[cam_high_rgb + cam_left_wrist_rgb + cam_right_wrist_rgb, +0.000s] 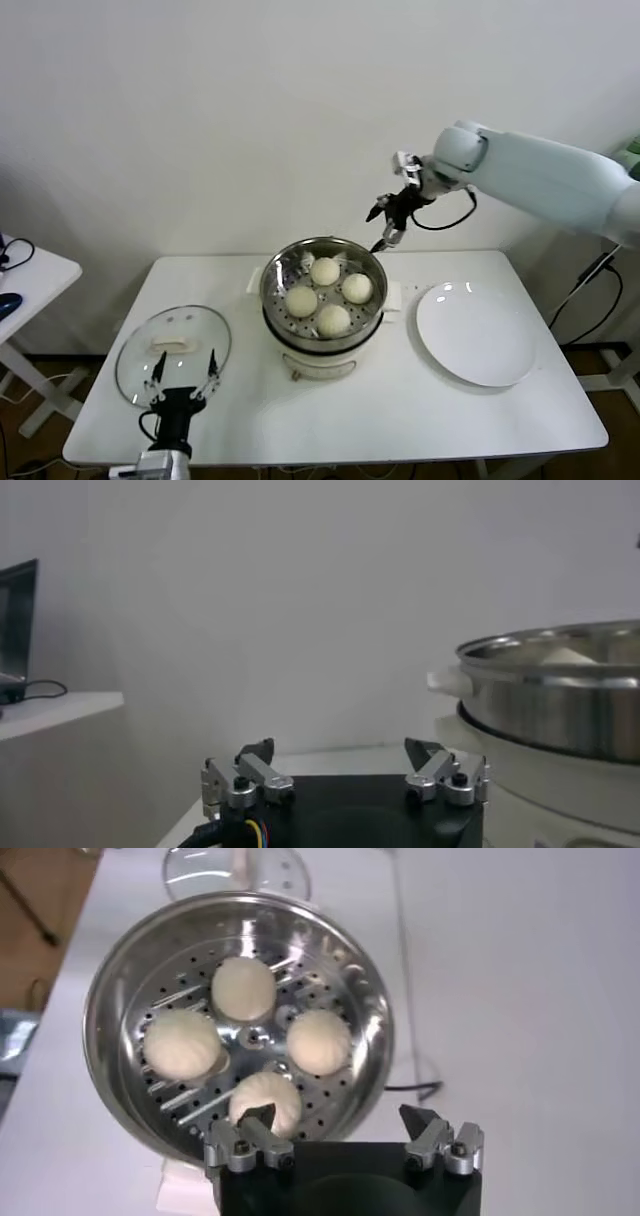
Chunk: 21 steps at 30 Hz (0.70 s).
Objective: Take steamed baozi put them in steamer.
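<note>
- All four baozi (325,270) are seen lying inside the steamer (275,272), set in a ring on its perforated floor, close together but apparently not pressed against each other.
- The plate (478,335) to the right of the steamer carries nothing, so the loading is judged to be done.
- The right gripper (387,222) is held in the air above the far right rim of the steamer, its fingers spread wide with nothing between them.
- In the right wrist view the same fingers (247,1135) are seen apart, with the buns below and clear of them.
- The left gripper (183,378) is moving above the near left edge of the table (430,410), just in front of the glass lid (172,352); its fingers are also spread and nothing is held.
- The buns are judged to be light, soft and easily dented, with a smooth skin that may be slightly tacky.
- A bun would best be taken across its widest part, low on the dome, with light pressure only.
- A hard squeeze would be expected to crease or tear the dough.
</note>
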Each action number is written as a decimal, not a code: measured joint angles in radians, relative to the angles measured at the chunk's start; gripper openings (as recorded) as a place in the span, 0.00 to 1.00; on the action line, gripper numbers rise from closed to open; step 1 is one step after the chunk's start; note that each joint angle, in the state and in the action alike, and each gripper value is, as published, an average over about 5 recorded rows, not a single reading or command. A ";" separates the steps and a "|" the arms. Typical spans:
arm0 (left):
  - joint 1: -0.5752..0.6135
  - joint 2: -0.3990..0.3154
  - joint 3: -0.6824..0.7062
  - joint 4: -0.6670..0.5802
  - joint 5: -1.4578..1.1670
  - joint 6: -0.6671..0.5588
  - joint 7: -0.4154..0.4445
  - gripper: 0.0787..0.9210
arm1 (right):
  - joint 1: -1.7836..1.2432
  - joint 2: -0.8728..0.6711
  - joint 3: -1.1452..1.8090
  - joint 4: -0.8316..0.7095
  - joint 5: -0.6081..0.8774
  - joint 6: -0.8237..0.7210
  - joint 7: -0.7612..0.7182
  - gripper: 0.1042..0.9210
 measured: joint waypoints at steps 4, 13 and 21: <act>-0.014 0.000 -0.005 -0.007 -0.003 -0.003 0.008 0.88 | -0.064 -0.121 0.108 0.093 -0.035 -0.015 0.068 0.88; -0.035 -0.004 -0.003 -0.020 0.012 -0.022 0.047 0.88 | -0.465 -0.339 0.575 0.286 -0.137 -0.006 0.242 0.88; -0.047 -0.008 -0.005 -0.018 0.026 -0.023 0.074 0.88 | -0.992 -0.360 1.109 0.413 -0.227 0.043 0.375 0.88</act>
